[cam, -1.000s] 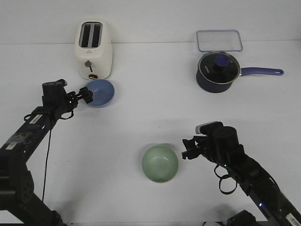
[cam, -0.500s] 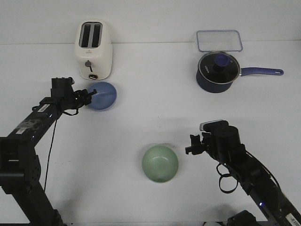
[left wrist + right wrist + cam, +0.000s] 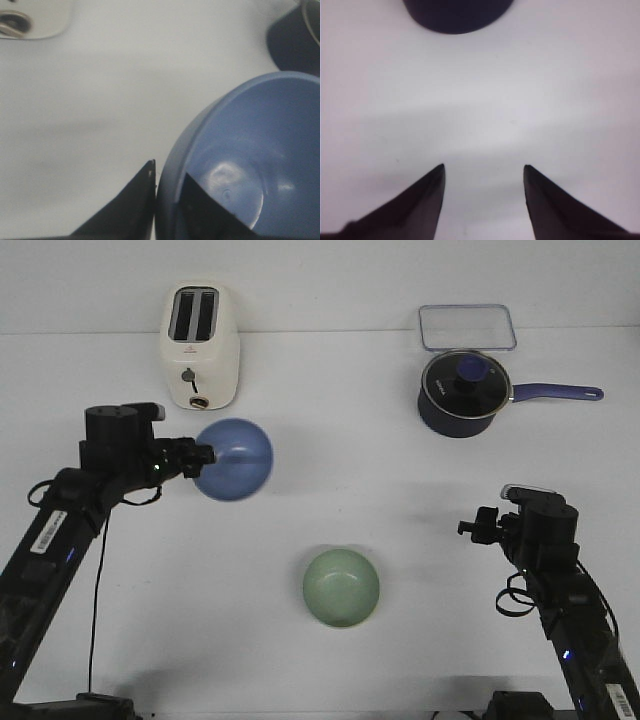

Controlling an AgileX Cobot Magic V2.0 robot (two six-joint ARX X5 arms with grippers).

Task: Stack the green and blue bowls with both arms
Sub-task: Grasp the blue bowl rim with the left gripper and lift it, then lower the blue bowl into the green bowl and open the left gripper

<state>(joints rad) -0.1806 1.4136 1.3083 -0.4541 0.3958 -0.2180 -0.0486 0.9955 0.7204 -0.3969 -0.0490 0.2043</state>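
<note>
The toaster (image 3: 201, 346) is taken as the landmark; it stands at the far left of the white table (image 3: 330, 450). In front of the toaster and to its left, the left gripper (image 3: 203, 456) is seen closed on the rim of the blue bowl (image 3: 234, 460). In the left wrist view one finger (image 3: 127, 205) lies outside the wall of the blue bowl (image 3: 245, 165) and the other inside it, with the rim pinched between them. The bowl is tilted on its side, its opening turned toward the camera, just in front of the toaster and slightly to its right; whether it is clear of the table cannot be told.

The green bowl (image 3: 341, 587) is set upright on the table, well in front of the toaster and to its right, apart from both arms.

Far to the right of the toaster, the navy saucepan (image 3: 463, 392) is placed just in front of a clear container (image 3: 466, 326).

The right gripper (image 3: 470, 528) is held well to the right of the green bowl. In the right wrist view the right gripper (image 3: 484, 172) is shown parted, with only bare table between its fingers (image 3: 420, 200).
</note>
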